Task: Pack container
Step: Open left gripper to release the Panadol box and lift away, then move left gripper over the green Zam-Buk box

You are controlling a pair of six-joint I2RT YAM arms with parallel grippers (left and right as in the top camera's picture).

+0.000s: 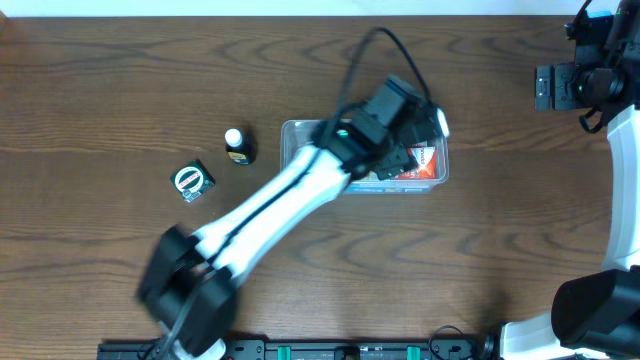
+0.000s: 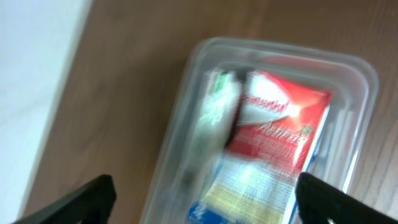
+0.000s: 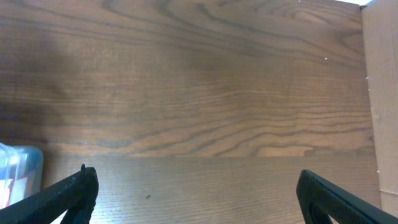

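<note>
The clear plastic container sits at the table's middle, holding a red and white packet. In the left wrist view the container shows the red packet and a white and green packet inside. My left gripper is open above the container, empty, and in the overhead view it hides much of the tub. A small bottle with a white cap and a small black box stand left of the container. My right gripper is open and empty over bare wood at the far right.
The right arm is parked at the table's far right edge. A corner of the container shows at the left of the right wrist view. A cardboard-coloured edge lies at the right of that view.
</note>
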